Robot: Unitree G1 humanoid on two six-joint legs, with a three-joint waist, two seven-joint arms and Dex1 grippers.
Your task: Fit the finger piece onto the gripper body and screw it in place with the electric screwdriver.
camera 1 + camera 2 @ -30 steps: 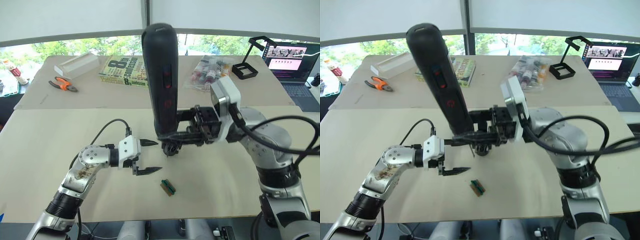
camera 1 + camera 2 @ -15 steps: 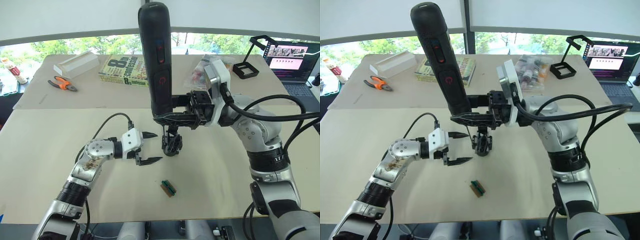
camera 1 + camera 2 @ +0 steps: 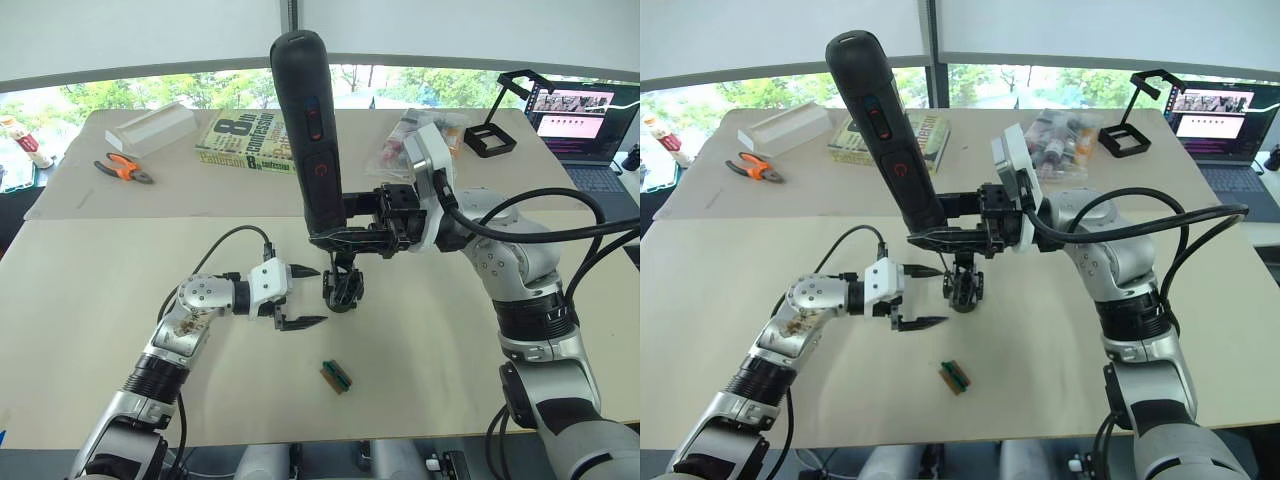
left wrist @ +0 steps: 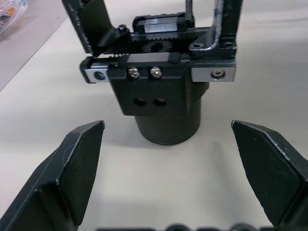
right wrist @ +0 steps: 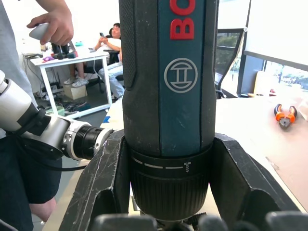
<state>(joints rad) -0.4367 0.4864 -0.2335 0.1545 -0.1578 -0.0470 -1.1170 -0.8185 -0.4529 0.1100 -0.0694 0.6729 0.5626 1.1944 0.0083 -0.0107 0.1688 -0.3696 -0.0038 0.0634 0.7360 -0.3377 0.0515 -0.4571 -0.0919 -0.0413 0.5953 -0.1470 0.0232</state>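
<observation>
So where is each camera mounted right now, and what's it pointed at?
Left eye view: head camera, looking down over the table; both arms show, the right pincer gripping the electric screwdriver.
Right eye view: its stereo twin, same scene.
Left wrist view: along the open left pincer, facing the gripper body.
Right wrist view: along the right pincer's fingers, screwdriver close; a person's hand behind.
Eye and left wrist views share the gripper body.

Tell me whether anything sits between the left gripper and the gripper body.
Nothing visible does. The left gripper, fingers open, faces the gripper body across bare table. The electric screwdriver stands above it.
</observation>
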